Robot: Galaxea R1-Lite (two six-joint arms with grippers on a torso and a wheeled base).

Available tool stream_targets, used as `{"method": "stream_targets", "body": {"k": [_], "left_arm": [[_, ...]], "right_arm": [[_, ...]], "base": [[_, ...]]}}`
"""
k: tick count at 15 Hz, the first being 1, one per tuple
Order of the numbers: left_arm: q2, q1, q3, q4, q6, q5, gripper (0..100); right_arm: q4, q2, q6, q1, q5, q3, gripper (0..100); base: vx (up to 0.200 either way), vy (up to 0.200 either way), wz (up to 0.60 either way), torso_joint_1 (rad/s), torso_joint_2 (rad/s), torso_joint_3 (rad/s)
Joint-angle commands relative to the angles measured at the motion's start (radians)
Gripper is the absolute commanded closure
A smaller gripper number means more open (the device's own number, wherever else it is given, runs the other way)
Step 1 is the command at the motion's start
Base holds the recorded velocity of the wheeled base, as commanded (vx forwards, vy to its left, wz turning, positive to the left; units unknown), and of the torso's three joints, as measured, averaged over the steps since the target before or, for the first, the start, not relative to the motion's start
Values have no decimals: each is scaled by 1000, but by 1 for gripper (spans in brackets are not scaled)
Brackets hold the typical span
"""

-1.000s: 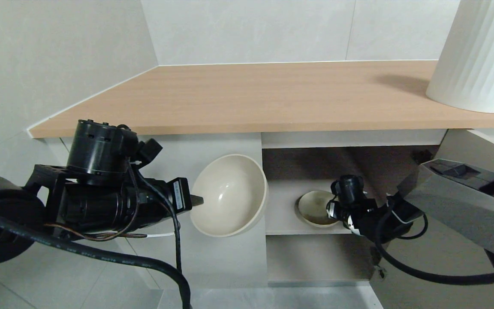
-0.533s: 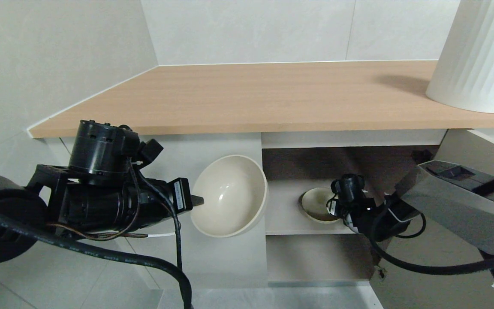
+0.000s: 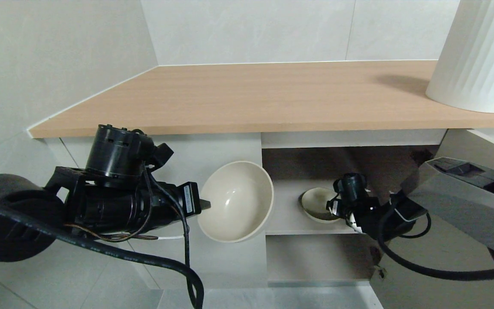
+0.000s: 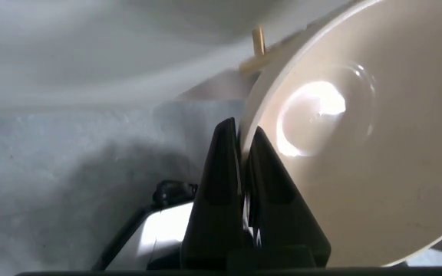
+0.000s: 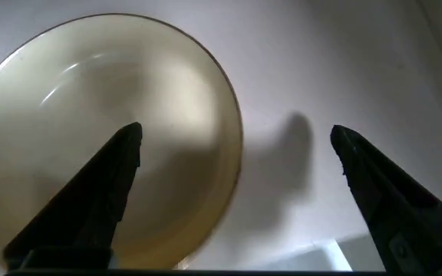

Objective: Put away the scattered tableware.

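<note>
Wood-grain countertop (image 3: pixel 272 94) is recorded across the upper scene, with a white ribbed cylindrical vessel (image 3: pixel 478 56) standing at its right end. An open pale cabinet shelf (image 3: pixel 285 214) is seen beneath. A large cream round bowl (image 3: pixel 236 201) is held tilted on its side just left of the shelf opening, its rim pinched between the pressed-together fingers of the left gripper (image 4: pixel 240 146). A small cream shallow dish (image 5: pixel 106 130) is lying on the shelf. The right gripper (image 5: pixel 236 134) is spread wide there, one finger over the dish, the other over bare shelf.
</note>
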Motion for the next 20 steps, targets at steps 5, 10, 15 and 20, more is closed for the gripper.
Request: {"method": "stream_targets", "body": {"k": [5,10,15,20], "left_arm": [[205,-108,-1,29,0,185,100],[274,-131,30,31,95,323,100],[276,-180,33,31,109,323,100],[208,-230,53,32,117,324,100]], "right_arm": [[195,-460,1,159,340,238,0],[300,-624,-5,277,506,307,0],[310,-621,-52,381,504,354,0],[306,-528,-68,420,397,350,0]], "base": [[0,0,0,0,0,0],[0,0,0,0,0,0],[0,0,0,0,0,0],[0,0,0,0,0,0]]}}
